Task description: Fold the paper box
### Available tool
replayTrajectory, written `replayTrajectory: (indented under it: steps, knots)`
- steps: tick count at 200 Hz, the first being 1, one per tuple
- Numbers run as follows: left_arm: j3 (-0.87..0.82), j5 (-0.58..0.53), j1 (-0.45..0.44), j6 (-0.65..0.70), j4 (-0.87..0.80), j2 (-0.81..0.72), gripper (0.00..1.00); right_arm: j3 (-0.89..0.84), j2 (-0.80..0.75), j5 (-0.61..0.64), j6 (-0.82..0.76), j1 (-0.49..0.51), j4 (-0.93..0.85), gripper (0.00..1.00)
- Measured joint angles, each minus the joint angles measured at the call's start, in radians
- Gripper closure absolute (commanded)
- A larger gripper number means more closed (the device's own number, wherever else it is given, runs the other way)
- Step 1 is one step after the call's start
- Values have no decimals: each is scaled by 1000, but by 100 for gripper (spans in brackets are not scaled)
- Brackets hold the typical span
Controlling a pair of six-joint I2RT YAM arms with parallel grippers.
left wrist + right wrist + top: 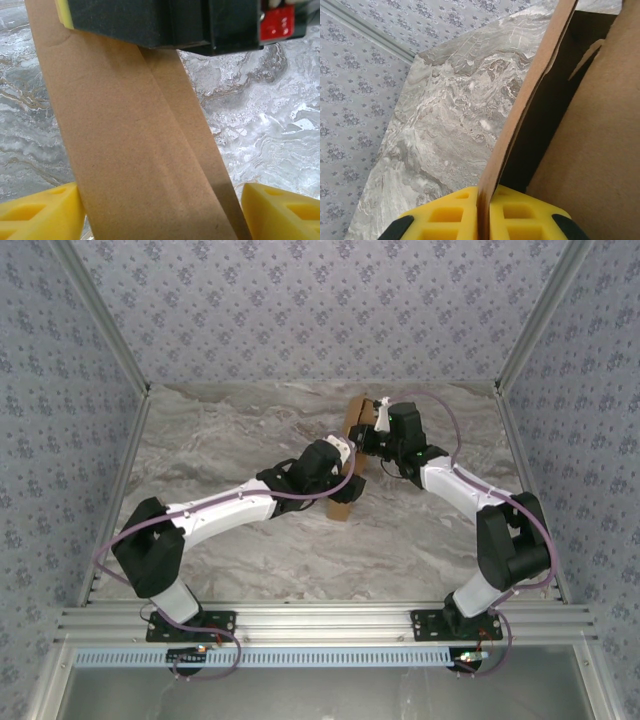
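Two arms meet near the middle of the marbled table [220, 430] in the top view. They close in on the paper box [342, 506], which stands on edge as a narrow brown strip running away from the bases. The left gripper [347, 468] is at its near part and the right gripper [370, 430] at its far end.

From the left wrist, the box is a tall creased cardboard panel leaning left. The yellow fingertips [37, 215] stand wide on either side. One touches the panel's edge, and a sliver of table shows beside the other, so nothing is clamped.

From the right wrist, the yellow pads [445, 216] are pressed together on the edge of an upright flap, pinching it. The box's dark inside lies to the right.
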Motion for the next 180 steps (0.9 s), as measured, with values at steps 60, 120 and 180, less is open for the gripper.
replayTrajectory:
  steps: [60,120,180]
  knots:
    - [-16,12,16,39,20,-14,48,8,-45,26,-44,-14,-89,64]
    - [-39,110,77,117,23,-38,55,11,-120,13,-103,-55,-231,50]
    - [-42,196,135,207,-13,-57,63,26,-177,-5,-202,-126,-362,45]
